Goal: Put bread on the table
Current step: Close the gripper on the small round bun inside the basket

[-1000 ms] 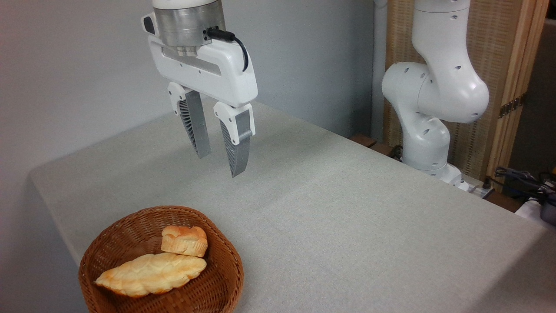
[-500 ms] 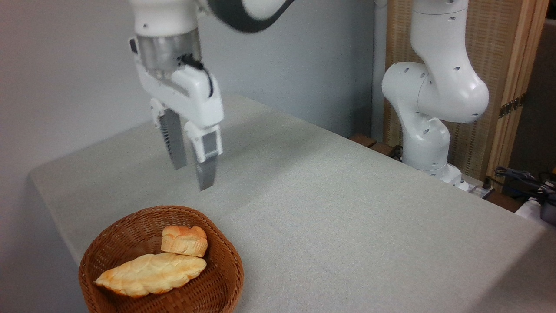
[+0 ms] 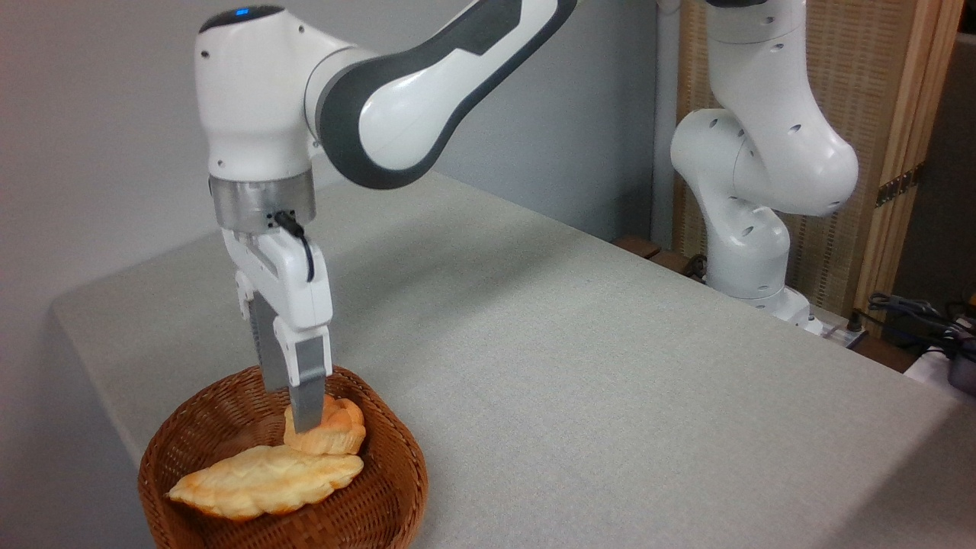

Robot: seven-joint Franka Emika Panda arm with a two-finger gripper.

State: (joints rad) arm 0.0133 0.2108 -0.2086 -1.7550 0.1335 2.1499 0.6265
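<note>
The bread, a small golden-orange knotted bun (image 3: 341,431), lies in a brown wicker basket (image 3: 400,465) at the front left of the table (image 3: 579,381), leaning on a long pale braided loaf (image 3: 263,480). My gripper (image 3: 290,409) has come down into the basket, pointing straight down. I see it almost edge-on. The near finger (image 3: 307,396) covers the bun's left part and the far finger stands just behind it, to the left. The fingers still stand wide apart, and I cannot tell whether they touch the bun.
The arm's white base (image 3: 751,252) stands at the table's far right edge, with cables (image 3: 915,313) beyond it. A grey wall runs behind the table and a wooden screen (image 3: 884,114) stands at the right. The basket sits close to the front left corner.
The gripper has swung left and dropped from well above the table into the basket, turning so its fingers now line up with the camera. The bun has tipped, and the loaf has hardly moved.
</note>
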